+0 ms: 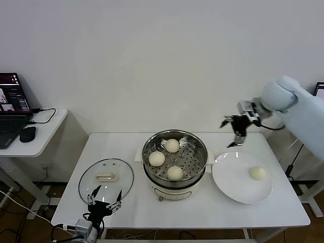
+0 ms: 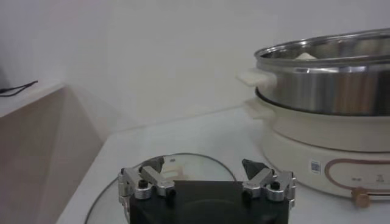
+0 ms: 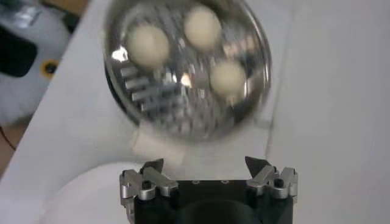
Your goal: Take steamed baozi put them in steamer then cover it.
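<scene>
Though a small square label point(image 2: 315, 165) sits on the steamer's point(image 1: 174, 159) white base, its print is too small to read, and no other writing can be made out. The steamer stands mid-table, its shiny pot holding three steamed baozi point(image 1: 172, 146) on the perforated tray; a fourth baozi point(image 1: 258, 173) lies alone on a white plate point(image 1: 230, 182) just beside the steamer, on the robot's right. The cover point(image 1: 106, 178), clear glass with a cream handle at its centre, lies flat on the table at the steamer's other side, close by but not touching it.

The left gripper point(image 1: 105, 202) hangs low at the table's near edge, right by the cover's rim, fingers spread wide and holding nothing. The right gripper point(image 1: 237, 125) is raised above the far side of the table, behind the plate, its fingers likewise spread and empty; from its wrist camera the open steamer shows below.

The white table point(image 1: 126, 210) stands against a plain white wall. A smaller white side desk point(image 1: 45, 134) to the left carries an open laptop point(image 1: 12, 109), a black mouse point(image 1: 27, 133) and a trailing black cable point(image 1: 44, 115).
</scene>
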